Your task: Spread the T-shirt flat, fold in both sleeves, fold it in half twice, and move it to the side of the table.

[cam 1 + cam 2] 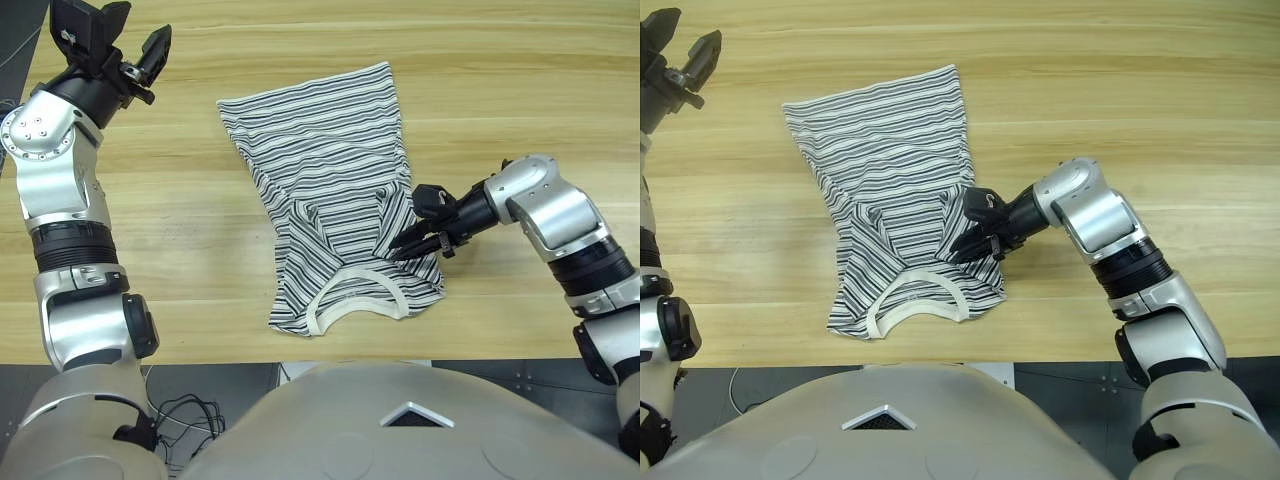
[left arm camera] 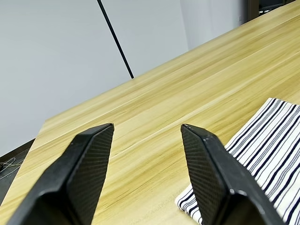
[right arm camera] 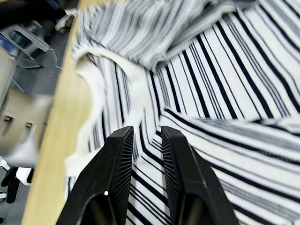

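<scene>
The wooden counter (image 1: 520, 90) is carrying the rumpled striped T-shirt (image 1: 320, 170). The left pincer (image 2: 146, 127) is hovering open off the T-shirt's far left corner. The right pincer (image 3: 146, 129) is touching its right edge, and I cannot tell whether it is gripping.

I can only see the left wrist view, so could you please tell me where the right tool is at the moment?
Observer: The right tool is low over the T-shirt, at the edge on the robot's right side.
Operator: Thank you. Which way does the collar point?
Observer: The white collar lies toward the robot, close to the near edge of the table.
Operator: Are the sleeves folded in yet?
Observer: A flap that looks like a sleeve lies folded over the shirt's middle, beside the right tool. I cannot tell about the other sleeve.
</scene>
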Motion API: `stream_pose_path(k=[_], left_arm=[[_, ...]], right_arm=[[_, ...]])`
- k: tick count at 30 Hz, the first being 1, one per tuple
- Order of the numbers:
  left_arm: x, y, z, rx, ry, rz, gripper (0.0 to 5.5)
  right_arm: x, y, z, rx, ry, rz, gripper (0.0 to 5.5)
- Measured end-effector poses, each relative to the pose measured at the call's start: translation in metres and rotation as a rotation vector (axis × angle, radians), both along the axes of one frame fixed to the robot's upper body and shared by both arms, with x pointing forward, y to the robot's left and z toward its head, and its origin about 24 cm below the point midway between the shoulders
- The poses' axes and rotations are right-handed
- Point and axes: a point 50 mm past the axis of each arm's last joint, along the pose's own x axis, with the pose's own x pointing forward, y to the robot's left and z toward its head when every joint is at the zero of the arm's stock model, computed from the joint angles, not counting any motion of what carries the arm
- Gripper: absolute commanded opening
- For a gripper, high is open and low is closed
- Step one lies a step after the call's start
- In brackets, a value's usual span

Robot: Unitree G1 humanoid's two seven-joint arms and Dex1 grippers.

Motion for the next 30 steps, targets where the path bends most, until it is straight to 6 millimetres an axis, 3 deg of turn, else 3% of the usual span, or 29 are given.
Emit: stream_pose_path(k=[5, 7, 9, 12, 15, 21, 26, 30], left_arm=[[-0.007, -0.011, 0.003, 0.098, -0.063, -0.090, 2.85], [-0.030, -0.020, -0.005, 0.255, -0.080, -0.228, 3.11], [-0.071, -0.020, -0.032, 0.456, 0.051, -0.390, 3.50], [-0.105, -0.019, -0.048, 0.627, 0.137, -0.497, 4.01], [-0.132, -0.025, -0.055, 0.753, 0.174, -0.627, 4.44], [-0.173, -0.041, -0.035, 0.969, 0.176, -0.881, 5.34], [-0.198, -0.044, -0.046, 1.070, 0.254, -0.982, 5.47], [-0.206, -0.057, -0.056, 1.090, 0.174, -1.067, 5.47]], right_arm=[[0.011, -0.008, 0.030, 0.093, 0.023, -0.074, 1.12], [0.023, -0.028, 0.047, 0.126, -0.056, -0.117, 1.12], [0.038, -0.067, 0.062, 0.069, -0.270, -0.165, 1.50], [0.040, -0.089, 0.055, -0.062, -0.473, -0.090, 2.10], [0.029, -0.096, 0.036, -0.123, -0.610, 0.073, 2.57], [-0.002, -0.089, 0.009, -0.064, -0.813, 0.452, 3.60], [-0.013, -0.094, -0.005, -0.029, -0.899, 0.588, 3.62], [-0.017, -0.090, -0.008, 0.047, -0.973, 0.612, 3.62]])
